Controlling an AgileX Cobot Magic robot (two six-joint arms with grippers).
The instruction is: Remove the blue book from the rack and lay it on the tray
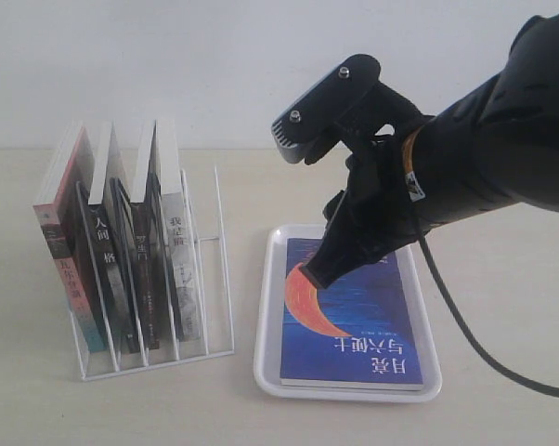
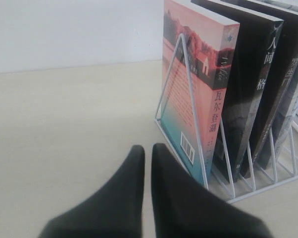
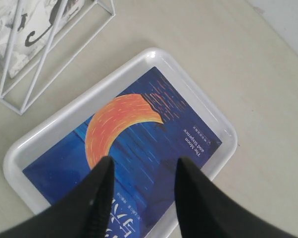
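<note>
The blue book (image 1: 354, 316) is lying flat inside the tray (image 1: 268, 367) in the lower middle of the exterior frame, with its crescent moon facing up. It is sitting square within the low rim, so the laying-down looks done. The right fingers (image 1: 328, 255) are hovering at the book's upper-left corner, over the moon. The rack (image 1: 219, 269) is standing on the surface (image 1: 502, 372) at the left of the frame, just beside the tray. Four upright books (image 1: 122, 251) are leaning in it, and its rightmost slot is showing no book, likely the place the blue book belonged.

The right wrist view is giving what the arm is hiding in the exterior view. The right fingers are spread apart, the blue cover and part of the moon are showing between them, and nothing is pinched. Whether their tips are touching the cover I cannot tell.

The left wrist view is showing the left fingers (image 2: 131, 178), which are not appearing in the exterior frame at all. They are drawn almost together with only a thin slit between them, and they are gripping nothing. They are sitting low over bare surface near the rack's end, where a pink-and-teal book (image 2: 188, 99) is leaning against the outer wire loop. That idle posture suggests this arm is keeping out of the working arm's way.
</note>
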